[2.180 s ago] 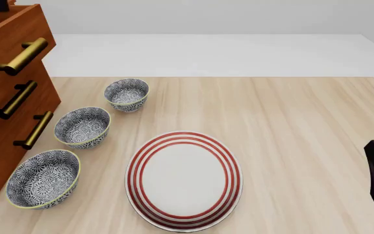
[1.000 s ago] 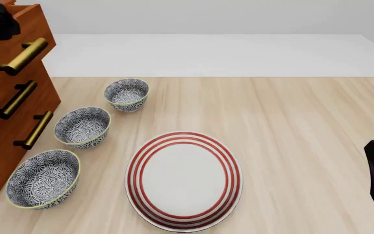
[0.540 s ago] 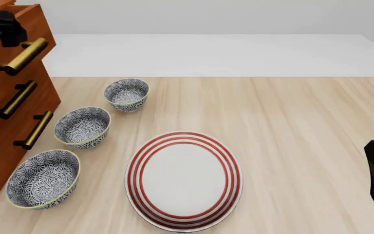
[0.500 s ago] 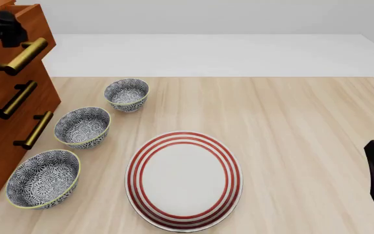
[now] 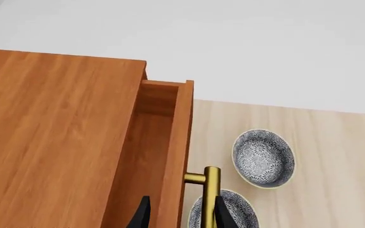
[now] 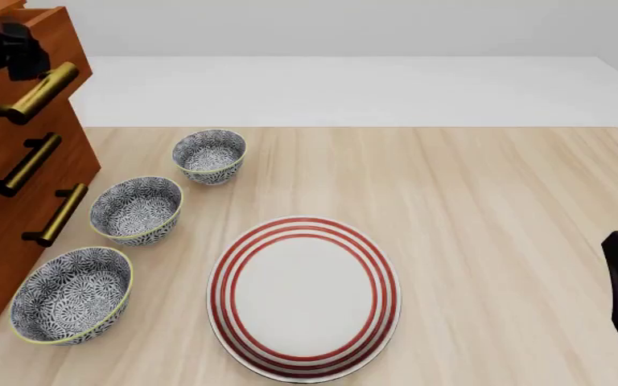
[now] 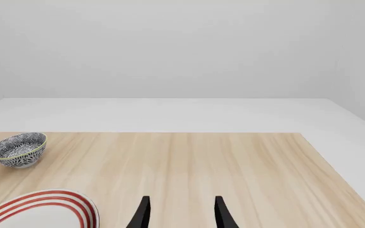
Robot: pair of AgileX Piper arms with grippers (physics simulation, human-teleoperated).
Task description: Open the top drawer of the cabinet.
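Pale wood grain covers the table [image 6: 481, 209], behind which a plain white floor and wall are seen. Nearest the camera, a red-ringed plate [image 6: 303, 296] is laid flat, and the right gripper [image 7: 179, 216] is parked low at the table's right edge, its fingers spread with nothing between them. Three patterned bowls [image 6: 135, 209] are lined up along the foot of the cabinet [image 6: 9, 209], which is placed at the left edge of the table. Farther up, the top drawer [image 5: 163, 156] is seen from the left wrist camera to be pulled out a little, so that a narrow strip of its plain wood interior is exposed. The left gripper [image 5: 179, 216] is held over that drawer's front, its fingers spread to either side of the front panel and the brass handle [image 5: 211, 190]; neither is yet pinched.

The step in hand is judged to be the grasp at the handle. Closing on the bar is called for next, then a straight pull outward along the drawer's run, so that the box is not jammed.
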